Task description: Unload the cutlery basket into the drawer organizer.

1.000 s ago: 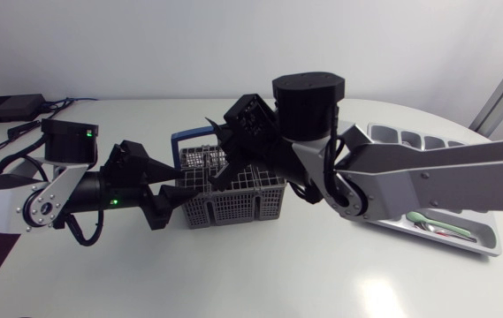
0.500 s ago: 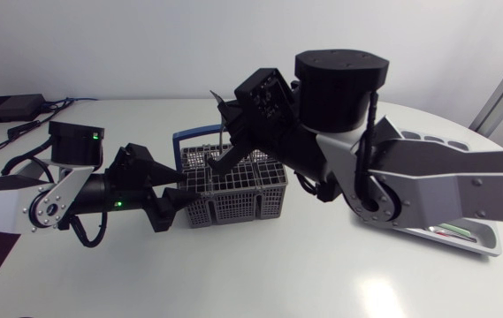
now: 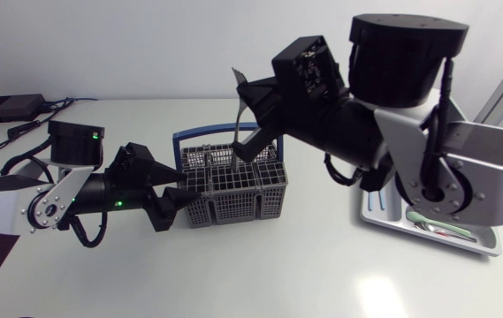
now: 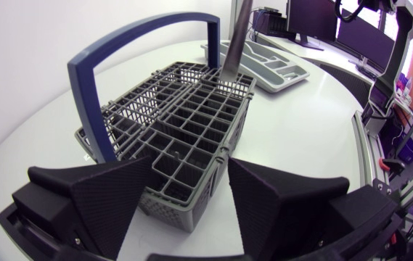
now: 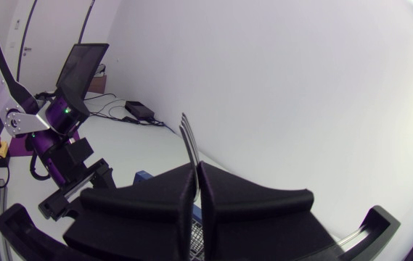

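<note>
The fork [image 3: 237, 110] stands upright above the cutlery basket [image 3: 233, 190], tines up. The right claw [image 3: 244, 122] is clenched on its handle from two sides, and in the right wrist view the tines [image 5: 186, 130] rise from between the two black fingers [image 5: 170, 196]. In the left wrist view the lower end of the fork [image 4: 236, 32] is just at the rim of the far compartment of the basket [image 4: 184, 123]; I cannot tell if it is inside or already free.

The grey basket, with its blue handle [image 3: 180, 141] raised, stands in the middle of the white worktop [image 3: 260, 274]. The left claw [image 3: 180, 196] is grasping its left end: both wedge fingers [image 4: 112, 196] lie against the near wall, one on each side.

The drawer organizer [image 3: 490, 238] lies at the right side of the worktop, well apart from the basket and partly hidden under the right arm. One of its compartments holds a pale green utensil [image 3: 419, 217] together with some other cutlery.
</note>
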